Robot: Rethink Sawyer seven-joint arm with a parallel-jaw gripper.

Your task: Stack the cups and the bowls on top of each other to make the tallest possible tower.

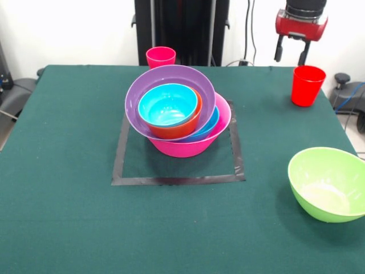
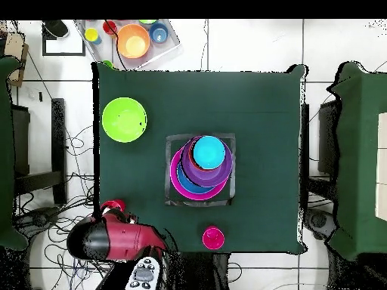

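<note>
The tower [image 1: 178,111] stands in the taped square: a big pink bowl [image 1: 182,147] at the base, a blue bowl, a tilted purple bowl [image 1: 137,94], an orange bowl and a light blue bowl [image 1: 167,104] on top. From above the tower [image 2: 201,165] leans to one side. A pink-red cup [image 1: 161,57] stands upright at the far edge behind it. At the far right stands a red cup [image 1: 308,85]. My gripper [image 1: 291,52] hangs open and empty just above and behind that cup. A lime green bowl [image 1: 329,182] rests at the near right.
Black tape [image 1: 177,180] marks the square on the green cloth. Overhead, my red arm [image 2: 113,238] covers part of the red cup [image 2: 113,205]. A clear tray [image 2: 170,47] beyond the table holds an orange bowl [image 2: 133,41] and small coloured pieces.
</note>
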